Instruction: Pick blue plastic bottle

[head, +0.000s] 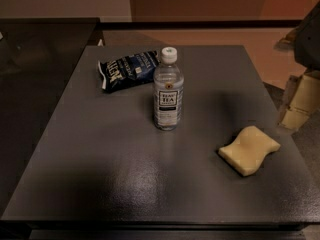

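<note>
We see the blue plastic bottle (168, 89) ungrasped near the middle of the bench (125, 174), the gripper (302, 100) off the right edge, its opening impossible to tell.

Bluish bottle (168, 96), white cap (169, 54); dark blue bag (127, 70); yellow sponge (249, 150); cream claw (300, 101) far right.

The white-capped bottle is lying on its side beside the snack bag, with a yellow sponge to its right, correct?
No: the camera view shows the blue plastic bottle standing upright, beside the snack bag, with the yellow sponge to its right. The gripper is at the picture's right edge, off the table.
</note>
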